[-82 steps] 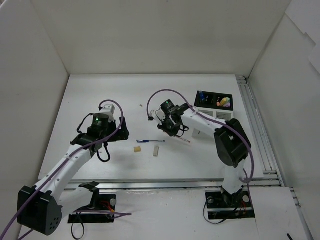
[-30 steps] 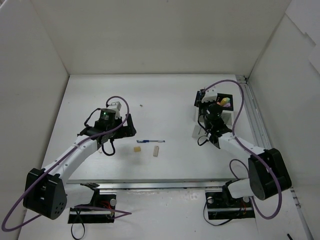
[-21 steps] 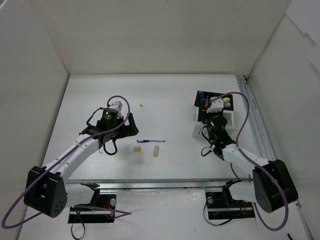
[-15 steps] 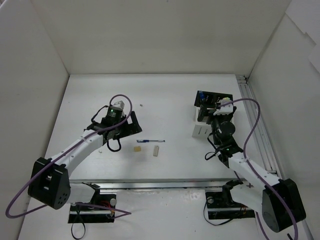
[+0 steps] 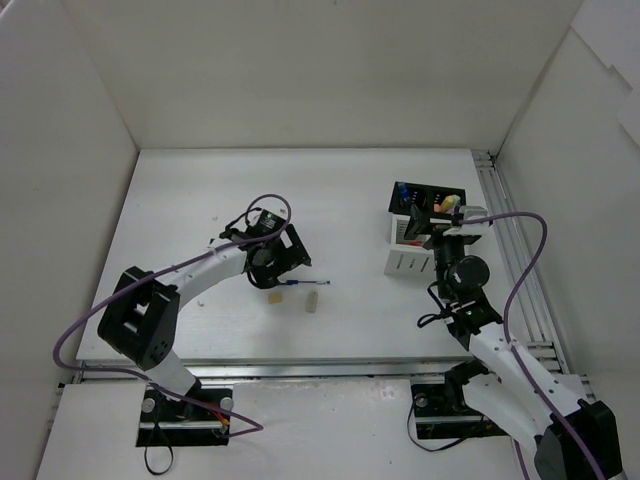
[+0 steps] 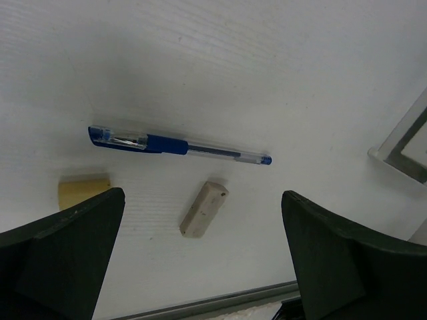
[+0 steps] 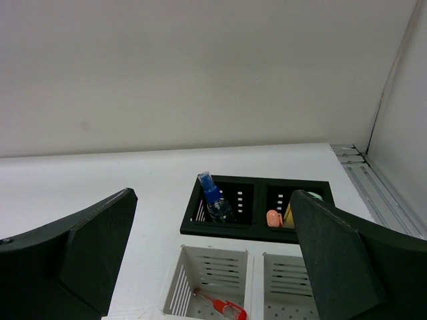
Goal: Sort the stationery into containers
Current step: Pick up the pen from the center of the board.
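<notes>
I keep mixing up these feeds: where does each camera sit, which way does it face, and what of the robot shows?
Top external: above and behind the robot, looking down on the table; both arms, left gripper, right gripper.
Left wrist: on the left arm, facing down at blue pen and two erasers; open fingers in bottom corners.
Right wrist: on the right arm, facing the back wall over white box and black box; open fingers either side.
Shared: top and left wrist, pen and erasers; top and right wrist, both boxes.
</notes>
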Controlling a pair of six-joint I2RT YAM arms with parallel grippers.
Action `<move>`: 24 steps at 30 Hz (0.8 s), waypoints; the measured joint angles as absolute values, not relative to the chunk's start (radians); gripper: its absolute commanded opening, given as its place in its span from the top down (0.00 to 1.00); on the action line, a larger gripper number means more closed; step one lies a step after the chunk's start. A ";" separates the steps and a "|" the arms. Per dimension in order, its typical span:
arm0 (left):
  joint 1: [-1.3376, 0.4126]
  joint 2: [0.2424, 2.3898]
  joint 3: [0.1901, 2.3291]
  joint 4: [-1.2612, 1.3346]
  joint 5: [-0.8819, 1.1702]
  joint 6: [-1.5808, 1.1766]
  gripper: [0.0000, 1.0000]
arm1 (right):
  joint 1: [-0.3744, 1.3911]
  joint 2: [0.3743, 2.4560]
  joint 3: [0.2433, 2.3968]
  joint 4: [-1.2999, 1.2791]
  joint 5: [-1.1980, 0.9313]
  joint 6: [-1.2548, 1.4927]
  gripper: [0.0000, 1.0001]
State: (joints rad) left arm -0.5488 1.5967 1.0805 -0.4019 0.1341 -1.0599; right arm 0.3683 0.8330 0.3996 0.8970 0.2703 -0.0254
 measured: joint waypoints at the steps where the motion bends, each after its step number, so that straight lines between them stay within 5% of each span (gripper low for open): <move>1: -0.554 1.613 1.088 -0.413 0.128 -1.083 0.00 | 0.368 0.825 0.400 0.891 0.276 -0.025 0.02; 15: -0.589 1.716 1.141 -0.553 -0.012 -1.343 0.04 | 0.369 0.789 0.399 0.825 0.320 -0.022 0.02; 24: -0.590 1.851 1.252 -0.566 -0.038 -1.377 0.22 | 0.369 0.776 0.399 0.810 0.337 -0.022 0.02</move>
